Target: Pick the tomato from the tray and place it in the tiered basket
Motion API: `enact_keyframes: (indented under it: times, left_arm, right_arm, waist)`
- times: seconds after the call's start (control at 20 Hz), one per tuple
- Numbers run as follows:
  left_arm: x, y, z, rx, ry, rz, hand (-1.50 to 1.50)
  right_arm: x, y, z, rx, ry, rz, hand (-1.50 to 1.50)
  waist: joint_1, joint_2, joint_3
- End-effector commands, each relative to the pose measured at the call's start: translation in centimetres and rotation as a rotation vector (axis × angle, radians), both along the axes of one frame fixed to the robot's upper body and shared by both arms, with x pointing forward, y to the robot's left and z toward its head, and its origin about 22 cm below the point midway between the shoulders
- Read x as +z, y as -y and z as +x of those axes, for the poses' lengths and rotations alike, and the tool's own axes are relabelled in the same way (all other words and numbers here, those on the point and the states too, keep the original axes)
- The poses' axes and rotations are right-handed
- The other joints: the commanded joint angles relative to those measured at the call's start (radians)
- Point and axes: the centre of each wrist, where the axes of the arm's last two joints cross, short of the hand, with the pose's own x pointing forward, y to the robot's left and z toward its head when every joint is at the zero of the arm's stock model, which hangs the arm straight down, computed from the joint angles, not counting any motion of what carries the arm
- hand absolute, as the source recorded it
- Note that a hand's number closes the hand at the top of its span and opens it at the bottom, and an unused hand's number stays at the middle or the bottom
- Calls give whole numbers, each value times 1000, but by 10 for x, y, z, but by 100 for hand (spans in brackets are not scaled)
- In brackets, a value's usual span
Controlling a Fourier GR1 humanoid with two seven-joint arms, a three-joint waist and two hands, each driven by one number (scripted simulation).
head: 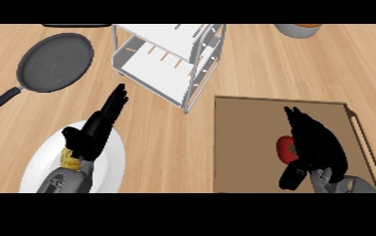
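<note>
On the desk (169,145), the right robot hand (317,143) hovers over the tray (242,145), fingers straight, just beside the tomato (285,148).

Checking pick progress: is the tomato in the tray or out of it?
In. The tomato lies on the tray floor, beside the right hand, not lifted.

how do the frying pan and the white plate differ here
The frying pan is dark grey with a black handle running to the picture's left edge; the white plate has no handle. The pan lies at the counter's far left, fully uncovered, while the plate lies near the front, partly covered by the left hand and its forearm. Both are round and lie flat on the wooden counter.
</note>
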Motion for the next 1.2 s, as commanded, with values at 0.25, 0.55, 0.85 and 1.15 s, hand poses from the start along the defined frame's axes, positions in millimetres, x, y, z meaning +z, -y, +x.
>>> enact_keyframes:
  times: [0.25, 0.55, 0.85, 1.15]
  left_arm:
    - [-10, -4, 0, 0, -1, 9, 0]
    - [-12, -1, 10, -8, -5, -17, 0]
    - [-5, -3, -1, 3, 11, -5, 0]
    - [-13, -3, -4, -16, -16, 2, 0]
  right_arm:
    - [-16, 24, -6, -101, -54, -18, -150]
    - [-47, 13, -3, -93, -75, -2, -150]
    - [-78, 22, 4, -67, -16, 48, 150]
    - [-60, 5, 1, 6, 124, 95, 150]
  waist:
    - [-3, 1, 0]
    - [-2, 1, 0]
    - [1, 1, 1]
    - [-1, 1, 0]
